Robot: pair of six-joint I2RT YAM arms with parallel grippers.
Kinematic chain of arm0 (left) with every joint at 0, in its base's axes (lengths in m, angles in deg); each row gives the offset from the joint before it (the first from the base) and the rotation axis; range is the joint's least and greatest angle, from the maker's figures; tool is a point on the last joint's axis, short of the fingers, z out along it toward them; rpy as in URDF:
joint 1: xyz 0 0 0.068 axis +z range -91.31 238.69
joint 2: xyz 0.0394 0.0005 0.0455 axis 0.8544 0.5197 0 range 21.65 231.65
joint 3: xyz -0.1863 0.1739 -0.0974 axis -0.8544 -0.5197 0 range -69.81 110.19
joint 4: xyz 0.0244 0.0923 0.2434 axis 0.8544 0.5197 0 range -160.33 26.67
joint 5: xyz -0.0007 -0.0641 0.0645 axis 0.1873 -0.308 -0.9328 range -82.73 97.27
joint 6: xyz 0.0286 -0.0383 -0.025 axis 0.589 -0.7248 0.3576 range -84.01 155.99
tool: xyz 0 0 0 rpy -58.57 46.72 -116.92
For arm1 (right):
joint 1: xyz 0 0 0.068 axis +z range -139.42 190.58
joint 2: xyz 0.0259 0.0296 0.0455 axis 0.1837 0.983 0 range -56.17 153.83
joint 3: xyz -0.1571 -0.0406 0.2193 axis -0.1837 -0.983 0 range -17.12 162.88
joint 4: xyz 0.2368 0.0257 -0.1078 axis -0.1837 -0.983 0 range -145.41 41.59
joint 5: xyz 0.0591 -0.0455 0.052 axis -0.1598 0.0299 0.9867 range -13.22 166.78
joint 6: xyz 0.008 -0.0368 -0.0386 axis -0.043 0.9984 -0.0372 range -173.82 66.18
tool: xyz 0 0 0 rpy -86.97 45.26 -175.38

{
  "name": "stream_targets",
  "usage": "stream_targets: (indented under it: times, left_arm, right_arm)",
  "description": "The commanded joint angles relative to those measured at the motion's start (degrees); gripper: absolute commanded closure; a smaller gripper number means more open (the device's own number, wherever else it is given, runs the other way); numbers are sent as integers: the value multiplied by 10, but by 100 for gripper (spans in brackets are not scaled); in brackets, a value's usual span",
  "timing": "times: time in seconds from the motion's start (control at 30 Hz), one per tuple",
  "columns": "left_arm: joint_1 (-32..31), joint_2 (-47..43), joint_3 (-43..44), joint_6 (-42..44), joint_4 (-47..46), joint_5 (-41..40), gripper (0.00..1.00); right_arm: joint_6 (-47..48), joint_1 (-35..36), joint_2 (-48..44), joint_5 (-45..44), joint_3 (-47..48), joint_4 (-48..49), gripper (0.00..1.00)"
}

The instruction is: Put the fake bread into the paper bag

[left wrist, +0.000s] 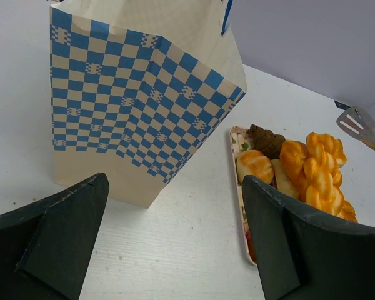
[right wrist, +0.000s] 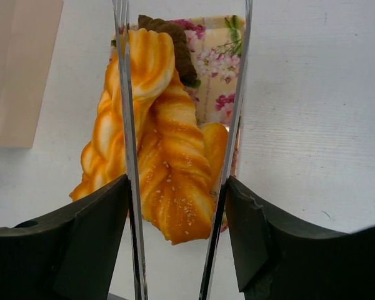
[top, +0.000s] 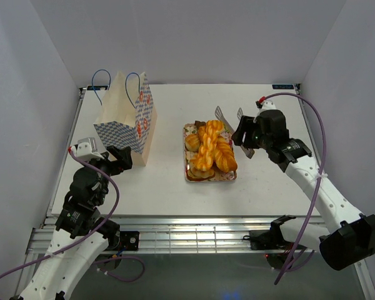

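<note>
The paper bag [top: 126, 119] stands upright at the left, blue-checkered sides, blue cord handles; it fills the upper left of the left wrist view [left wrist: 131, 106]. Several fake breads [top: 210, 150] lie piled on a floral tray [top: 189, 177]: golden twisted loaves [right wrist: 175, 162], a bun [left wrist: 256, 167] and a dark brown piece [right wrist: 175, 37]. My right gripper [top: 244, 134] holds metal tongs [top: 228, 119], whose two arms [right wrist: 128, 125] stand apart over a twisted loaf without touching it. My left gripper [top: 115, 159] is open and empty just in front of the bag's near corner, well above the table [left wrist: 175, 219].
The tray [left wrist: 234, 140] sits mid-table, a hand's width right of the bag. White walls enclose the table at left, back and right. The tongs' tips show in the left wrist view [left wrist: 362, 125] beyond the tray.
</note>
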Motion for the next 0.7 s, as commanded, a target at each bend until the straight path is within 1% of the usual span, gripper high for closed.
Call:
stream_targets:
  times: [0.0,0.37,0.4,0.43,0.67]
  left_arm:
    - [-3,3,-1,-3,-2,-5,2]
    - [-2,9,-1,-2,-2,-4,2]
    - [-3,10,0,-1,-2,-5,2]
    - [-3,11,-1,-1,-1,-7,2]
    - [-3,14,-1,-1,-1,-6,2]
  right_arm:
    - [-19,12,4,11,13,33,34]
    - [-52,27,-3,39,-53,71,34]
    - [-53,27,-4,38,-56,73,34]
    - [-55,28,-6,56,-59,76,34]
    - [-65,30,-7,64,-71,88,36]
